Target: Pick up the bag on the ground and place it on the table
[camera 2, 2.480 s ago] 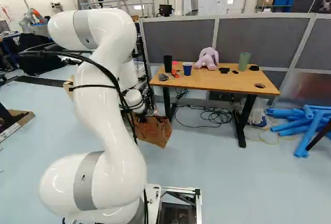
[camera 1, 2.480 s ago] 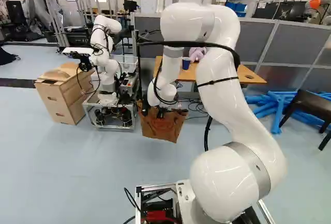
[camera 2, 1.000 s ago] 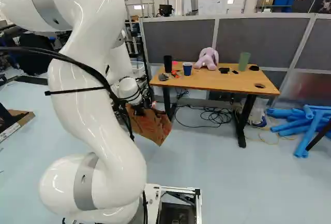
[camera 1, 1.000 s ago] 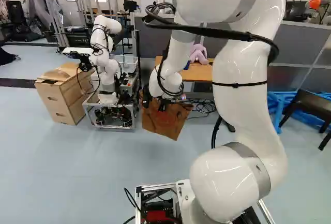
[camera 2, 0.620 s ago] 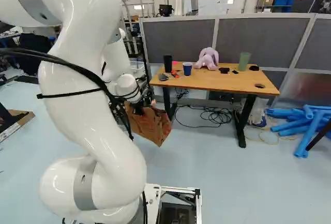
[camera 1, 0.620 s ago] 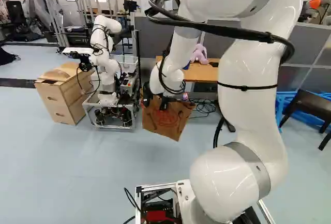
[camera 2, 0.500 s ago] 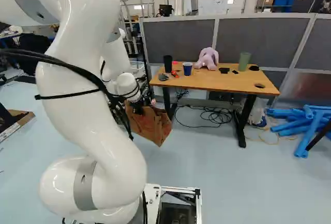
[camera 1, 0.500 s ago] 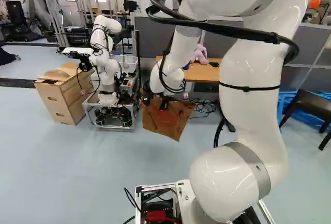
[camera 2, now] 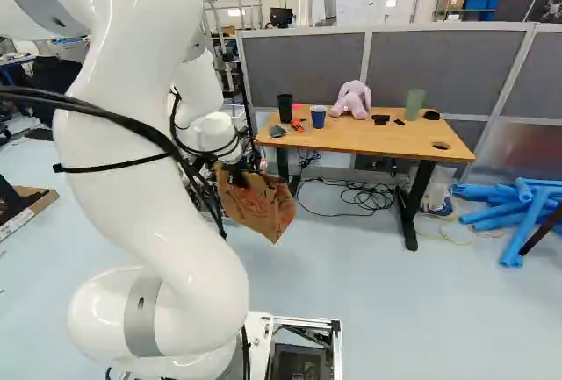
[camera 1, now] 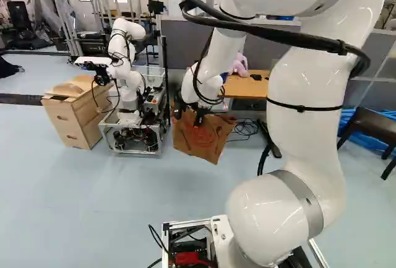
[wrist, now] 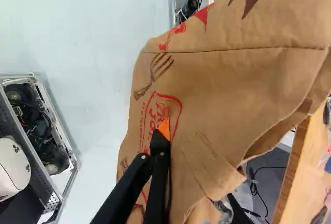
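Arm (camera 1: 297, 125) arched fwd w/ bag (camera 1: 201, 141)

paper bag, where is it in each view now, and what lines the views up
left base view: bag at the middle, lower than the table
right base view: bag left of middle, below the table's left end
wrist view: bag large, open end toward the table
shared landmark: table

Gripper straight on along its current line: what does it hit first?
The brown bag it holds already fills the line past its fingertips and would travel with it. Beyond that, probably the floor, though the bag hides that spot and depth is unclear.
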You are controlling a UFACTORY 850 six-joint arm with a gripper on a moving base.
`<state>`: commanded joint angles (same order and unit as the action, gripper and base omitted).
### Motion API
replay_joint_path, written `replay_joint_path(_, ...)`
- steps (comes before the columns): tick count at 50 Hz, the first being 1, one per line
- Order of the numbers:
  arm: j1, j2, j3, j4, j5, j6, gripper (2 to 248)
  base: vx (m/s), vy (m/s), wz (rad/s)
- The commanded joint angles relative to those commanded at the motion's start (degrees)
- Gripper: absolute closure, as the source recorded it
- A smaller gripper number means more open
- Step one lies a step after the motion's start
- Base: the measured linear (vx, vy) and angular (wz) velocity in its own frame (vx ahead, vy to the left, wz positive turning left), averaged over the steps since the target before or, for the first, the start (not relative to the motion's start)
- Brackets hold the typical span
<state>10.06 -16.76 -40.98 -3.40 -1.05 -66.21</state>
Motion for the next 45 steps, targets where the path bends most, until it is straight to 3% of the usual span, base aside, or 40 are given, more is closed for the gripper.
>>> replay_joint_path(45, -1.6, 0.1, -9.0, 0.0, -11.4, 0.0, 232, 0.0, 0.0, 0.0)
